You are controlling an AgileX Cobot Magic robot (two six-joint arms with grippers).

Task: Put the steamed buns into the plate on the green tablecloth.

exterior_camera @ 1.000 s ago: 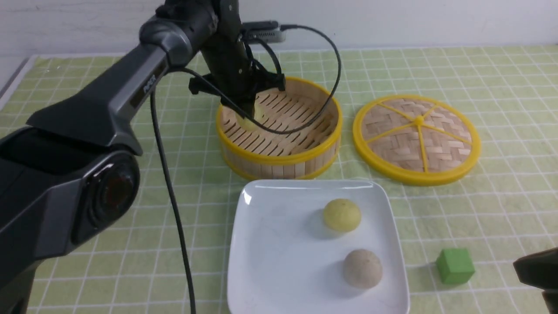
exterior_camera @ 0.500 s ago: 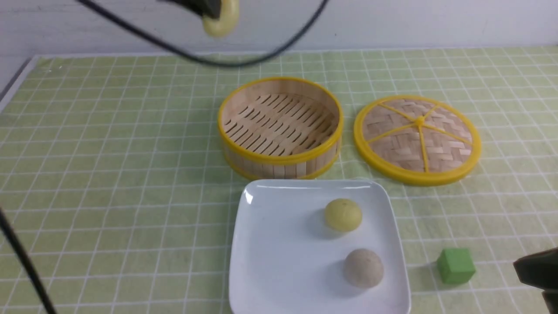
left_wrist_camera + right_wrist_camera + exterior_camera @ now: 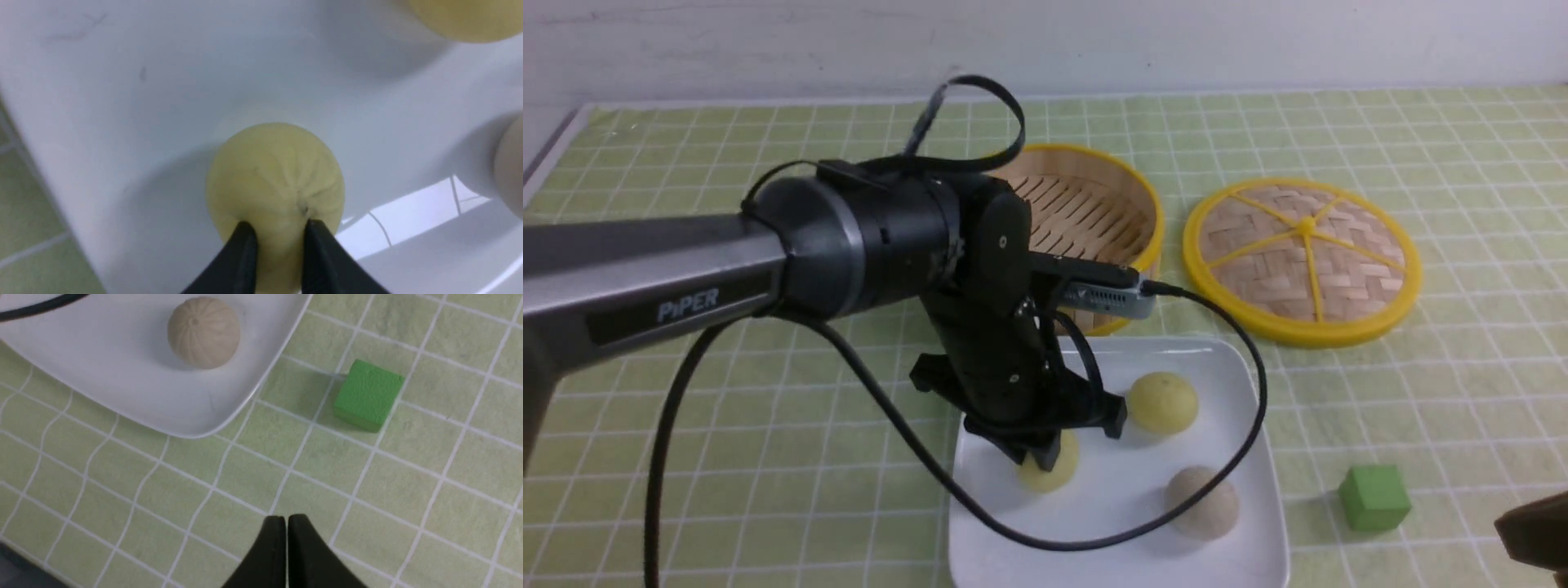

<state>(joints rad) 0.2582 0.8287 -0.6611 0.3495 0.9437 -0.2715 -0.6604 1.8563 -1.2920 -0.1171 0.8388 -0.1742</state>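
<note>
black robot arm (image 3: pixel 874 237) leaning over the white plate (image 3: pixel 1111 563) with a yellow bun (image 3: pixel 1049 465) right at its gripper (image 3: pixel 1039 461), woven lid (image 3: pixel 1307 253) sitting just beside the bamboo steamer (image 3: pixel 1086 204)

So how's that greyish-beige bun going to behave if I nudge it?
The greyish-beige bun would probably roll, since it looks nearly round. The plate looks smooth, so it may also slide, though the raised rim might stop it. Its gathered pleats suggest soft dough, so a hard squeeze could dent it.

A green cube (image 3: pixel 1374 498), a round bamboo steamer (image 3: pixel 1094 212) and its woven lid (image 3: pixel 1303 261).
</note>
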